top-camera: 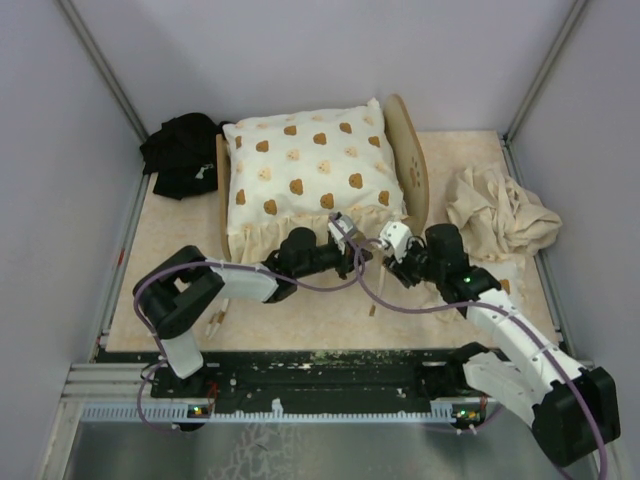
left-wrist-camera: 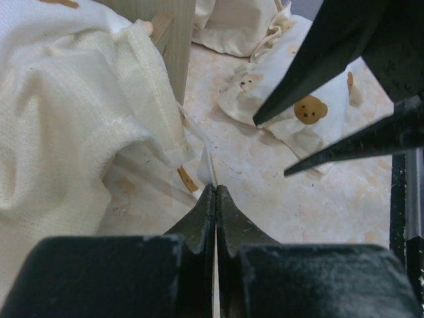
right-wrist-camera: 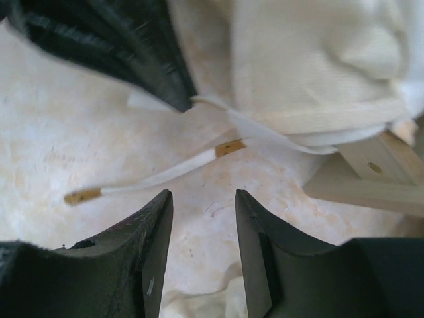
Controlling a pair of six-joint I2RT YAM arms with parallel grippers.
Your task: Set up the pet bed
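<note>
The pet bed [top-camera: 408, 160] sits in the upper middle of the frame, on the tabletop [top-camera: 290, 325], with a cream cushion [top-camera: 305, 170] on top. The left jaws pinch the cushion's white tie [left-wrist-camera: 209, 159]. The right jaws stand apart, holding nothing.

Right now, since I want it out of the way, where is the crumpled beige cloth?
Top view: the beige cloth lies crumpled on the table's right side, just right of the pet bed's headboard.
</note>
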